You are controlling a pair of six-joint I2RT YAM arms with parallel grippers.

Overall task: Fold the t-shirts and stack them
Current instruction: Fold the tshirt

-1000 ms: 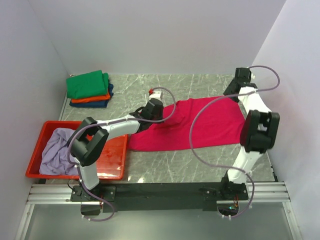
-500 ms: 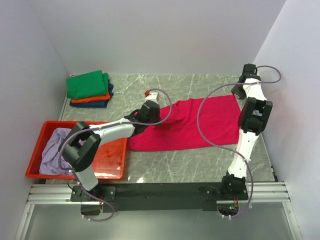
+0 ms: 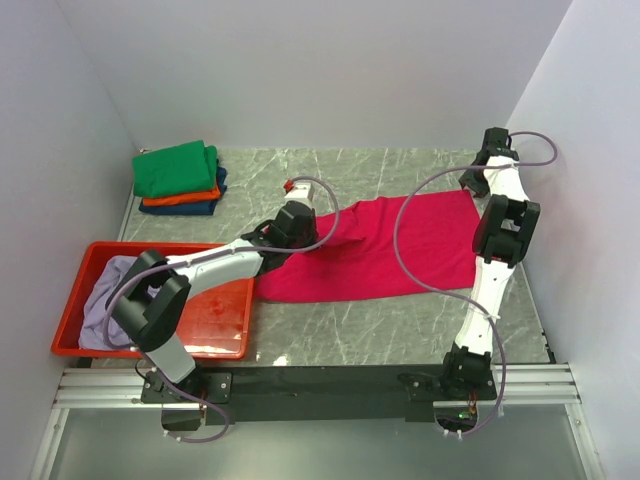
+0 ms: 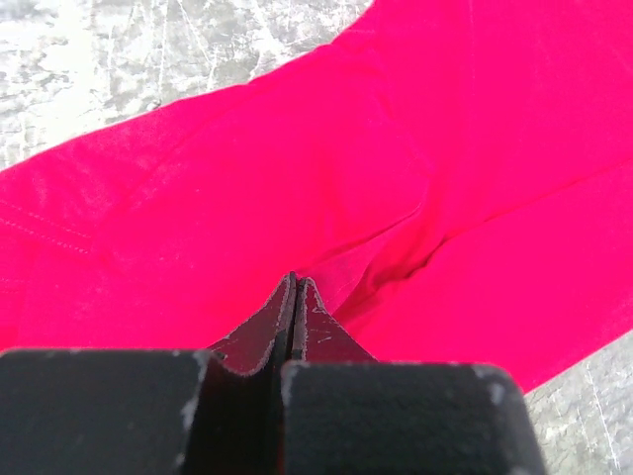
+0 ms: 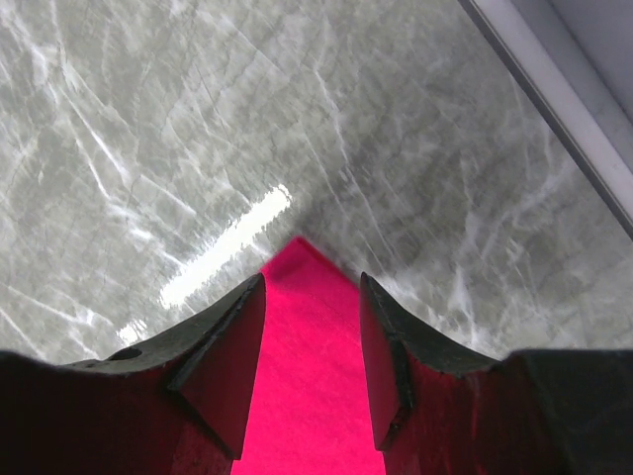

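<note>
Left wrist view: the left gripper (image 4: pixel 294 287) is closed on the crimson-pink shirt (image 4: pixel 396 148); whether it pinches cloth is hidden. The right gripper (image 5: pixel 309 297) stands apart astride a shirt corner. The shirt lies centred on the grey marble table (image 3: pixel 350 335), with a folded stack (image 3: pixel 180 178) at 10 o'clock and a lavender shirt (image 3: pixel 100 300) in the red tray (image 3: pixel 225 310) at 8 o'clock. White walls (image 3: pixel 300 70) surround.

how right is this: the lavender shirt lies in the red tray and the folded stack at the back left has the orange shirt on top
One thing is wrong: the green shirt tops that stack, with the orange shirt under it and the dark blue shirt lowest, as the top external view shows. The lavender shirt does lie in the red tray.
</note>
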